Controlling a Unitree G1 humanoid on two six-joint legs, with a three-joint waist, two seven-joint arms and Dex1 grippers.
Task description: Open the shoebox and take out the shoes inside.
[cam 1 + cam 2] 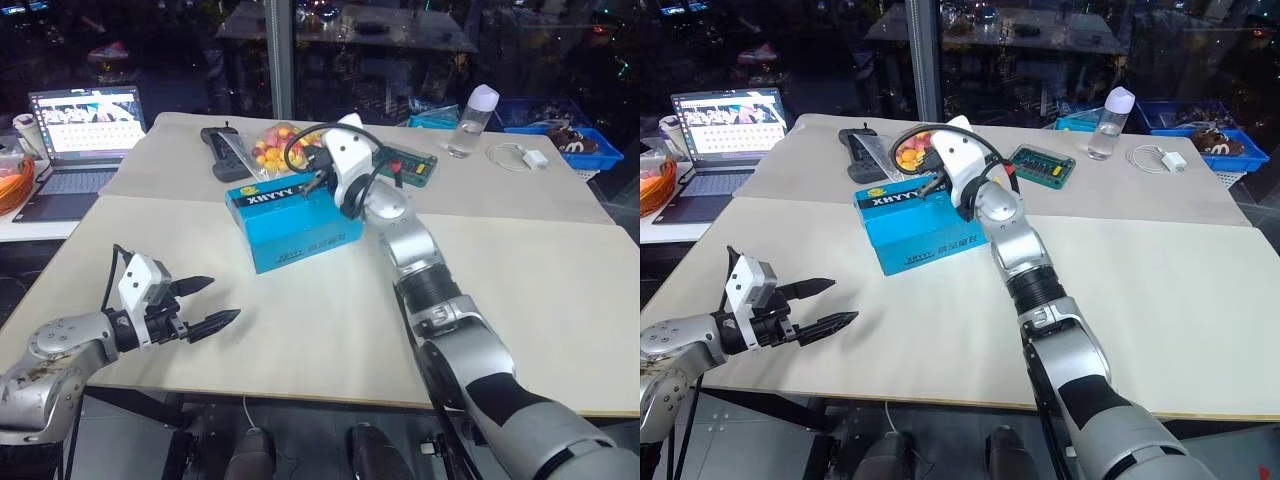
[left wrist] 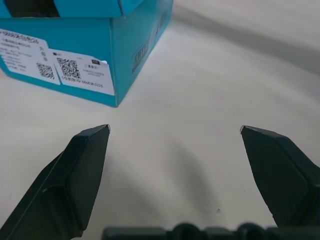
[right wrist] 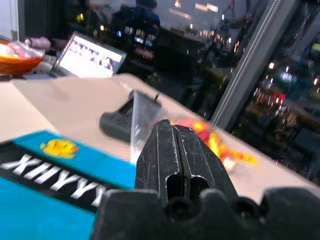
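1. Two grippers are over a big pale table [image 1: 300,330].
2. At the lower left of the head views, the left gripper [image 1: 213,303] has its two black fingers spread wide and holds nothing. It hangs just above the table, well apart from the box.
3. Near the middle of the frame, the right gripper [image 1: 318,183] has its fingers pressed tight together, with nothing seen between them. Its tip is in the air above the shoebox [image 1: 290,225]. It does not touch the lid.
4. That shoebox is bright blue with a black band and white letters. It sits on the table in the upper middle of the frame, with its lid down, so nothing inside it can be seen.
5. Just behind the box is a clear bag of small colored balls [image 1: 272,148], next to a black thing [image 1: 222,152].
6. A green board [image 1: 412,165] lies to the right of the box, and farther right a clear bottle [image 1: 474,122] stands.
7. At the upper left, a laptop [image 1: 80,130] is open.
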